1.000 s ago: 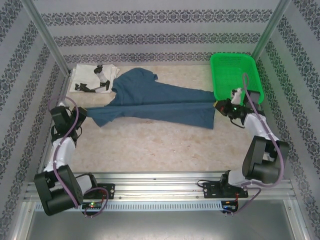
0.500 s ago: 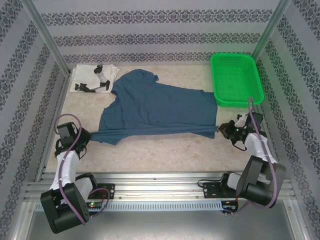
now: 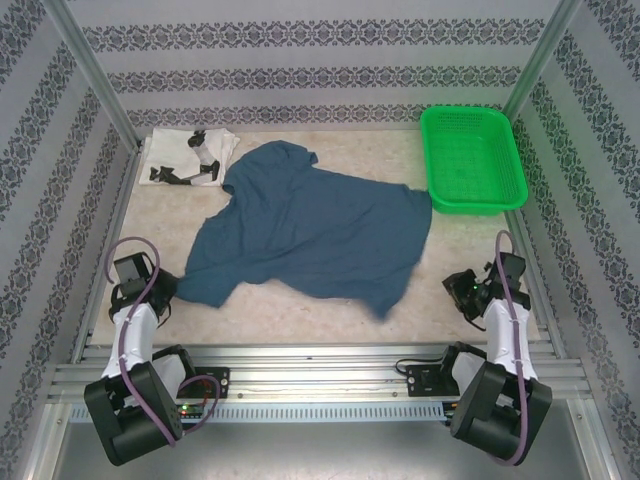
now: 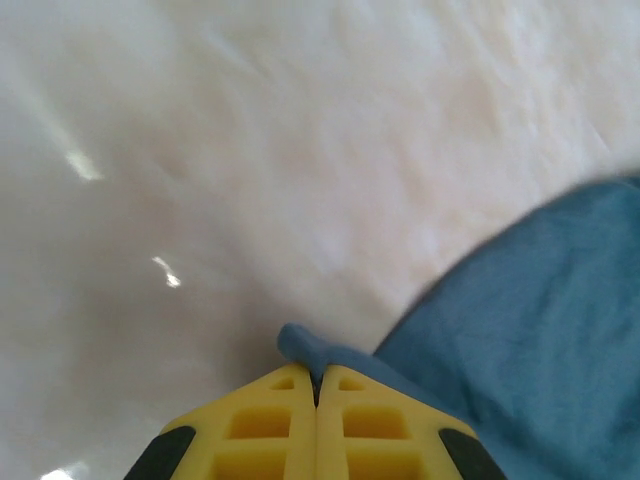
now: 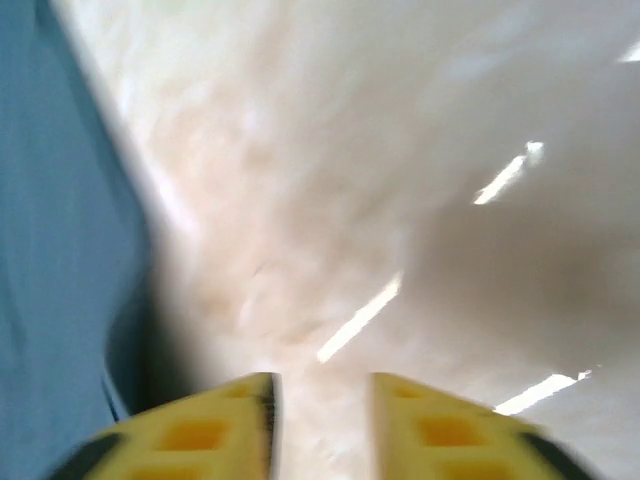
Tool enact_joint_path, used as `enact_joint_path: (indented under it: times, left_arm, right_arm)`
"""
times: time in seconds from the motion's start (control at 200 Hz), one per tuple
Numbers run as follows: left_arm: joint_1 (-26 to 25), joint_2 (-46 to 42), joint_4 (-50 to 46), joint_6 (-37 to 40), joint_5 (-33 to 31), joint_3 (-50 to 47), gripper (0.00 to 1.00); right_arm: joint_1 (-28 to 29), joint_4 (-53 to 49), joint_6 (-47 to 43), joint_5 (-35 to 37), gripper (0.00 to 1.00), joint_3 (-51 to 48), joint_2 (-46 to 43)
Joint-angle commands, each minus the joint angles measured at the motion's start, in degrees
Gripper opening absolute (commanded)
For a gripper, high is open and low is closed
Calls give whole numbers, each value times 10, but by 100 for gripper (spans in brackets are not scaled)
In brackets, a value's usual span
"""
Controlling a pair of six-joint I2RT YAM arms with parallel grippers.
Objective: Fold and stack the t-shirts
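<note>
The blue t-shirt [image 3: 310, 235], soft and limp, lies spread mid-table. The left gripper [image 4: 317, 385] is pinched on its near-left edge, probably the sleeve; the right gripper [image 5: 320, 390] stands parted and empty. Take hold at hem corners.

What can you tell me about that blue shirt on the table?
The dark blue-teal t-shirt is soft, short-sleeved cloth, lying spread but rumpled across the middle of the pale table, collar toward the left side. The left gripper is shut on its near-left corner; the open right gripper sits apart from its right edge.
</note>
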Motion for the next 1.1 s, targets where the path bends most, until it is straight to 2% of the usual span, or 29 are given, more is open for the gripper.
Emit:
enact_joint_path:
  times: [0.0,0.055,0.155,0.285,0.365,0.4,0.45,0.52,0.644,0.739,0.849,1.024,1.094]
  left_arm:
    - [14,-6,-11,-3,-95,18,15]
    - [13,-18,-23,-4,-109,28,41]
    - [12,-34,6,-16,-79,47,52]
    - [6,-11,7,-32,-59,73,54]
    - [6,-9,29,-34,-47,63,54]
    - [6,-7,31,-35,-45,61,54]
    - [5,-2,38,-34,-41,58,61]
    - [5,8,45,-29,-38,61,61]
    - [5,15,62,-26,-31,67,65]
    - [4,24,79,-27,-32,68,81]
    - [3,56,118,-20,-25,78,91]
    - [1,137,151,-16,-13,122,92]
    - [-1,145,153,-16,-28,133,93]
  right_arm:
    - [-15,13,10,63,54,9,13]
    - [-18,19,15,64,65,16,10]
    - [-12,58,25,39,70,35,-9]
    - [38,75,24,-17,74,82,12]
    - [107,70,25,-51,74,94,30]
    - [148,48,26,-29,75,98,42]
    - [181,47,26,9,77,96,56]
    - [195,70,15,32,77,97,100]
    - [219,140,2,54,70,136,209]
    - [262,156,3,92,64,199,301]
    - [295,151,8,144,58,263,387]
    - [310,116,9,234,50,347,494]
    - [317,99,2,256,31,398,536]
